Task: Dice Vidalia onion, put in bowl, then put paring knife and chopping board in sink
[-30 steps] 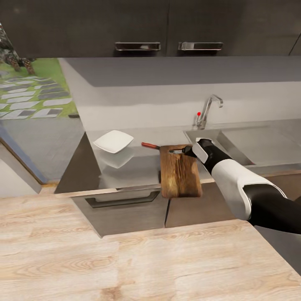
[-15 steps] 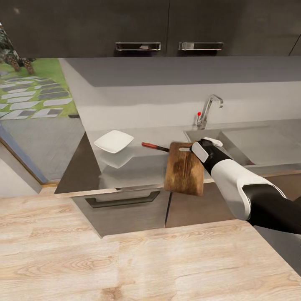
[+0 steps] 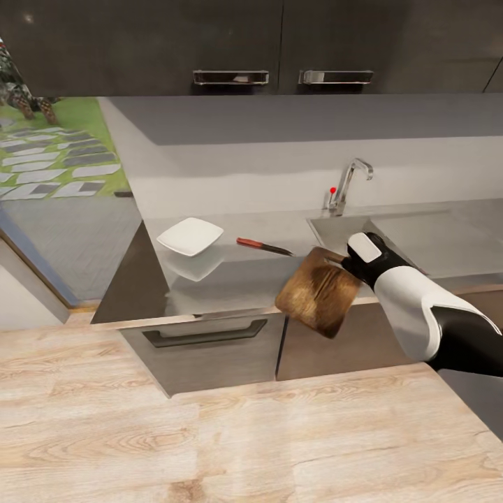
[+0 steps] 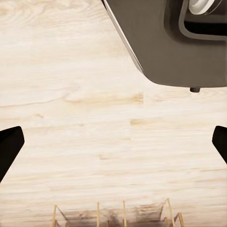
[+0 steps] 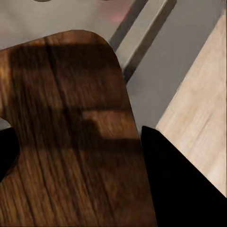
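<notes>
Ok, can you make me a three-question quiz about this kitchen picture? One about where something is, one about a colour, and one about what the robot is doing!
1. Where is the knife?
A. In the sink
B. On the countertop, between the bowl and the board
C. Inside the bowl

2. What colour is the knife's handle?
A. Red
B. Blue
C. Yellow

3. What is happening with the chopping board?
A. It lies flat on the countertop
B. It stands in the sink
C. The right gripper holds it lifted and tilted

Answers:
1. B: it lies on the grey countertop, right of the white bowl.
2. A: the handle end shows red.
3. C: the board hangs tilted past the counter's front edge, with a finger on each side of it in the right wrist view.
</notes>
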